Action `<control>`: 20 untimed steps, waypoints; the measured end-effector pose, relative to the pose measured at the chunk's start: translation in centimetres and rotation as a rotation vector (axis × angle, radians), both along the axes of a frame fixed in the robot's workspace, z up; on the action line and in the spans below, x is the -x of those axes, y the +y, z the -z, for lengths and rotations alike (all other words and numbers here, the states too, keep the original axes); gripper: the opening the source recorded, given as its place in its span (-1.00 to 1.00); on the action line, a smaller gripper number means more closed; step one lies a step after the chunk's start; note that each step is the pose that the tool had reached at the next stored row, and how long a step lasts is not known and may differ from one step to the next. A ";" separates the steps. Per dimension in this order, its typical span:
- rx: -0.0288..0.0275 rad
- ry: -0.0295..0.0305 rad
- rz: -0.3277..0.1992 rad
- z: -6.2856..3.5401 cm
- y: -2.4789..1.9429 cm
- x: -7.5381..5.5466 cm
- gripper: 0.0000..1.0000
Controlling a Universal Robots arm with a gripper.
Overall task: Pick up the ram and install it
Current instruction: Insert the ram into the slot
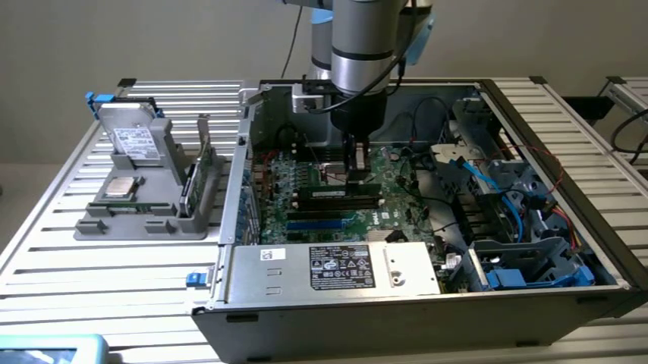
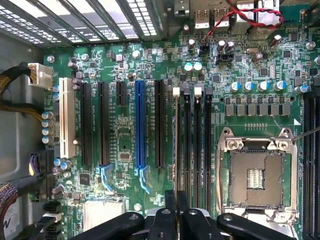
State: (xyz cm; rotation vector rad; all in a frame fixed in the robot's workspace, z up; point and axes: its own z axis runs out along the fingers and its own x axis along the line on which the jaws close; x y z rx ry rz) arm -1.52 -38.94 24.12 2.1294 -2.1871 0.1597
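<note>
Ram [image 2: 176, 145] stands on edge right under your gripper [image 2: 175, 202]. In the wrist view it is a thin pale line running along the outermost of the black memory slots [image 2: 187, 145], on the side towards the blue expansion slot [image 2: 139, 125]. Your jaws are drawn narrow, nearly together, pinching the ram's top edge. You cannot tell from these views whether the ram is pressed fully home.

In the exterior view the gripper [image 1: 354, 176] reaches down into the open computer case [image 1: 405, 307], over the middle of the motherboard [image 1: 278, 220]. The open processor socket [image 2: 256, 177] lies just beside the slots, on the side away from the blue one. The power supply [image 1: 335, 267] sits at the near edge. Well apart, at the exterior view's left, a grey holder [image 1: 142, 220] carries a hard drive [image 1: 133, 140] and a processor chip [image 1: 121, 187].
</note>
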 end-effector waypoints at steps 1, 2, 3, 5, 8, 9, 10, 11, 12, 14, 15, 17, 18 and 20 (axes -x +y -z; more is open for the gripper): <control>-0.0001 0.0000 0.000 0.03 0.06 0.0 -0.75; -0.0001 0.0000 0.000 0.06 0.12 0.0 -0.75; -0.0001 -0.0002 0.000 0.08 0.13 0.0 -0.75; 0.0000 -0.0008 0.000 0.10 0.13 0.0 -0.75; -0.0001 -0.0016 0.000 0.20 0.14 0.1 -0.75; -0.0001 -0.0017 0.000 0.24 0.14 0.1 -0.75; -0.0001 -0.0018 0.000 0.30 0.14 0.1 -0.75; -0.0001 -0.0019 0.000 0.36 0.14 0.1 -0.75; -0.0001 -0.0020 0.000 0.43 0.14 0.1 -0.75; 0.0000 -0.0022 0.000 0.51 0.13 0.1 -0.75; 0.0001 -0.0022 0.000 0.54 0.13 0.1 -0.75; 0.0002 -0.0021 0.000 0.57 0.13 0.1 -0.75; 0.0001 -0.0021 0.000 0.59 0.14 0.1 -0.75; -0.0002 -0.0023 0.000 0.64 0.14 0.1 -0.75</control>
